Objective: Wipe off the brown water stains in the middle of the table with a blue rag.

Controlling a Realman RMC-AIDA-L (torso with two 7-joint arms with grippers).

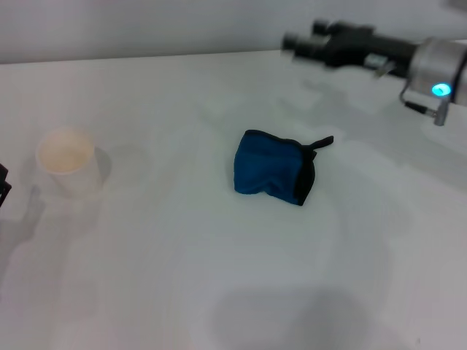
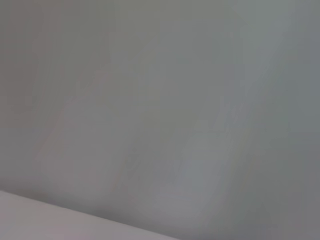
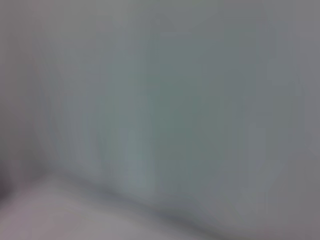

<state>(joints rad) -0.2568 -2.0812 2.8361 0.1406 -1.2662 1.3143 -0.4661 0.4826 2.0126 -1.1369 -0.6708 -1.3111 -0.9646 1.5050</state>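
Observation:
The blue rag lies bunched in the middle of the white table, its black edging and loop tab toward the right. No brown water stains show on the tabletop around it; whether any lie under the rag is hidden. My right gripper is raised at the far right, well above and beyond the rag, pointing left. My left gripper shows only as a dark sliver at the left edge. Both wrist views show only a blank grey surface.
A white paper cup with a beige inside stands upright at the left of the table, near the left arm. The table's far edge runs along the top of the head view.

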